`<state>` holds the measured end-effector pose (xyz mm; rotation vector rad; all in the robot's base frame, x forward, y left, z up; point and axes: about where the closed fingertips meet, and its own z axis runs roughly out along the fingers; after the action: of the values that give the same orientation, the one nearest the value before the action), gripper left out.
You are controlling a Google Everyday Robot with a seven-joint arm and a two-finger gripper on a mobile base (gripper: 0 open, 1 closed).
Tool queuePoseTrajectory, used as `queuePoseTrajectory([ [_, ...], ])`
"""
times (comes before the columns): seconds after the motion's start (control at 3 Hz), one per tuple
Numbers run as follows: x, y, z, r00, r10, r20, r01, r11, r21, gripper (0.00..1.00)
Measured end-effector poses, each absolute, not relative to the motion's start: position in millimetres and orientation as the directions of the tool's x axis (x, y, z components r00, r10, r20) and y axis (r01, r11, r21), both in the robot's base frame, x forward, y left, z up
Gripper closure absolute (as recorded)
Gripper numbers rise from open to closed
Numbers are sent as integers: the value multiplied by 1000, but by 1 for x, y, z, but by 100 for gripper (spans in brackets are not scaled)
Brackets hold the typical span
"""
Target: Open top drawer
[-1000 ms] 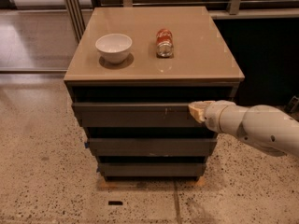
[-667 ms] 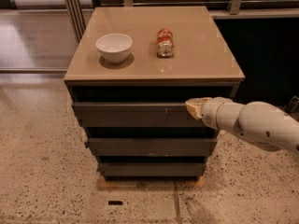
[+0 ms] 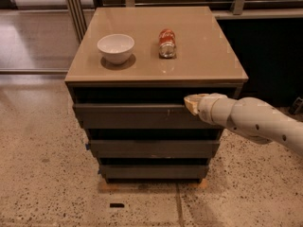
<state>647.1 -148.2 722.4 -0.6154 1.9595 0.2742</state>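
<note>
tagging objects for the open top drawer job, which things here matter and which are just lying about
In the job: top drawer; gripper, at that drawer's upper edge, right of centre.
Lying about: white bowl and tipped red can on the tabletop; middle drawer; bottom drawer.

You will find no readable text, number or sign anywhere in this view. The can (image 3: 166, 43), lying on its side on the cabinet top (image 3: 208, 56), has a red and white print, but no letters or brand can be made out on it. The bowl (image 3: 116, 48) near it is plain white. The top drawer (image 3: 132, 116) shows only a small pale mark, not lettering. The gripper (image 3: 191, 103), plain and pale, sits at the upper right edge of that drawer's front.
</note>
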Motion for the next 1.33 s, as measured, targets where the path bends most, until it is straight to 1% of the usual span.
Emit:
queuePoseTrajectory([
  [0.67, 676, -146, 697, -381, -261, -887, -459, 886, -63, 100],
  [1.33, 686, -147, 694, -394, -247, -885, -433, 900, -58, 100],
])
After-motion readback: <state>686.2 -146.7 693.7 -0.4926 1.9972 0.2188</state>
